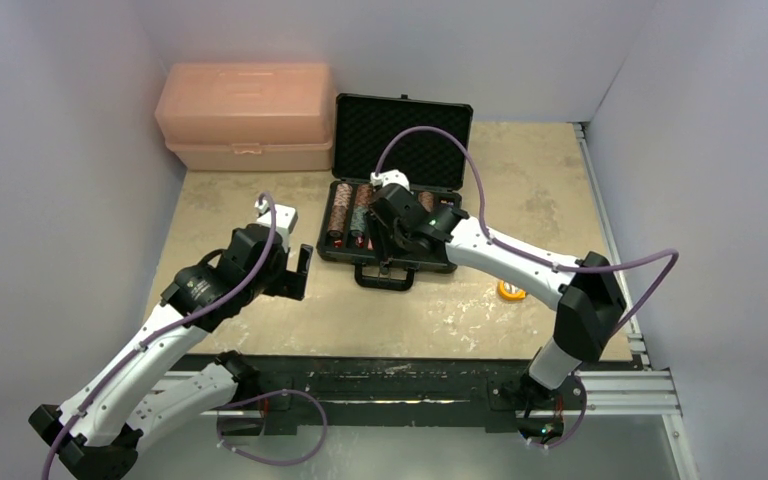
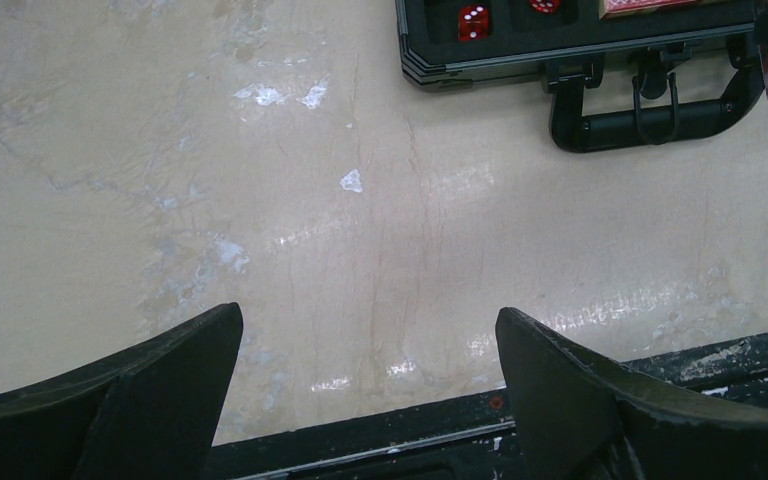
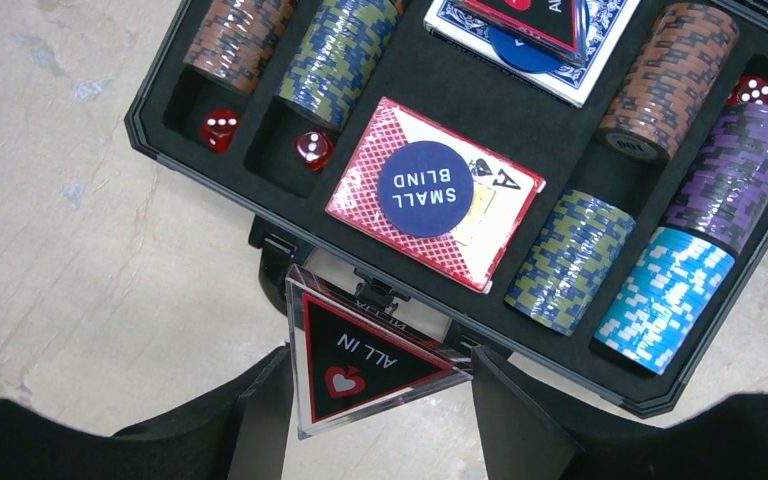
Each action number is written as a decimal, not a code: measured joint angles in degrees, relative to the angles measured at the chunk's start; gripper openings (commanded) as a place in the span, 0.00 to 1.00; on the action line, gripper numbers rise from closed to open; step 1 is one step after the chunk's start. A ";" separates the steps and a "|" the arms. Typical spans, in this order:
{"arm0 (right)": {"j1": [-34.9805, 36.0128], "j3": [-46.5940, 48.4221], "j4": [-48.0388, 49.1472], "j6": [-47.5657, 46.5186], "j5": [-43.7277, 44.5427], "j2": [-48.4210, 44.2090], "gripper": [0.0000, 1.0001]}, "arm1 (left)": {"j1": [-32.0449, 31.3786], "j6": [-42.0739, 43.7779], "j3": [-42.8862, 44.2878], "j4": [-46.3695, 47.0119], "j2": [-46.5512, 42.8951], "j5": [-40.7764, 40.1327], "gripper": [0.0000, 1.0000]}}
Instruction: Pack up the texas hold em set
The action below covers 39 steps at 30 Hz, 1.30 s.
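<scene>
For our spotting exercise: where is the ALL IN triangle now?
Right wrist view, lower centre: the triangle is pinched in the right gripper, at the near edge of the case.

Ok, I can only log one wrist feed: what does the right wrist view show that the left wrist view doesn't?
Only right wrist: chip stacks, a red card deck under a SMALL BLIND disc, and the right gripper shut on the ALL IN button. Only left wrist: the left gripper open above the table, and the case handle in plain sight. Both: the black case at its front wall, and red dice.
</scene>
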 measured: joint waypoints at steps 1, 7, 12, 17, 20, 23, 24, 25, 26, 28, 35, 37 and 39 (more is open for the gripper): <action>-0.02 0.37 -0.07 -0.22 0.02 0.28 0.46 | 0.00 -0.02 0.00 0.00 -0.02 0.00 0.98; -0.46 2.91 -0.42 -1.57 -0.37 1.44 0.46 | 0.00 -0.02 0.00 0.00 -0.11 -0.28 0.98; -1.40 4.87 -0.42 -2.91 -1.66 3.06 0.46 | 0.00 -0.02 0.00 -0.04 -0.42 -0.92 0.98; -2.40 7.23 -0.52 -4.11 -3.34 5.57 0.46 | 0.00 -0.02 0.00 -0.22 -0.83 -1.49 0.98; -2.91 8.39 -0.59 -4.66 -4.61 6.64 0.46 | 0.00 -0.02 0.00 -0.37 -1.14 -1.88 0.98; -3.21 9.27 -0.59 -5.05 -5.18 7.43 0.46 | 0.00 -0.02 0.00 -0.35 -1.46 -2.16 0.98; -3.39 9.42 -0.61 -5.16 -5.46 7.63 0.46 | 0.00 -0.02 0.00 -0.35 -1.53 -2.23 0.98; -3.52 9.70 -0.72 -5.27 -5.77 7.89 0.46 | 0.00 -0.02 0.00 -0.37 -1.57 -2.29 0.98; -3.65 9.99 -0.76 -5.33 -6.05 8.17 0.46 | 0.00 -0.02 0.00 -0.37 -1.62 -2.36 0.98; -3.82 10.49 -0.83 -5.38 -6.23 8.72 0.46 | 0.00 -0.02 0.00 -0.37 -1.68 -2.43 0.98; -4.20 12.63 -1.68 -5.95 -7.54 11.06 0.46 | 0.00 -0.02 0.00 -0.37 -1.75 -2.56 0.98; -4.22 12.96 -2.12 -6.03 -7.61 11.69 0.46 | 0.00 -0.02 0.00 -0.37 -1.75 -2.56 0.98; -4.26 13.14 -2.23 -6.16 -7.72 12.41 0.46 | 0.00 -0.02 0.00 -0.37 -1.84 -2.56 0.98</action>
